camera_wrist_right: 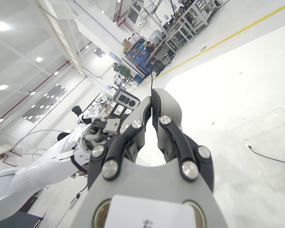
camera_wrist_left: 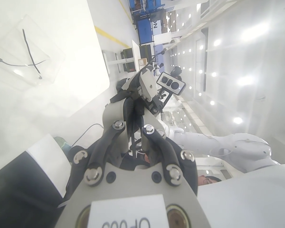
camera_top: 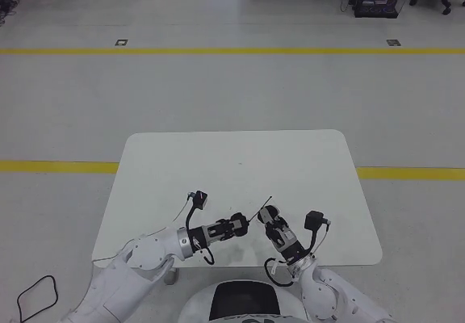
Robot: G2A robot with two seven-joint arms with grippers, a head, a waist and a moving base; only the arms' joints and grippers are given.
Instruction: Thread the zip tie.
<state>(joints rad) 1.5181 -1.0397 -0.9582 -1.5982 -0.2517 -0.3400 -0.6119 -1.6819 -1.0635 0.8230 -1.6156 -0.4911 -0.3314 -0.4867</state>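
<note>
Left claw (camera_top: 244, 221) and right claw (camera_top: 266, 215) crowd each other; a clear tray (camera_wrist_left: 11, 43) lies on the table (camera_top: 232, 153).

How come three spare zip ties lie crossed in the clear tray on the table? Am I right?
Not quite. Two spare zip ties lie crossed in the clear tray on the table, not three. The left wrist view shows it.
</note>
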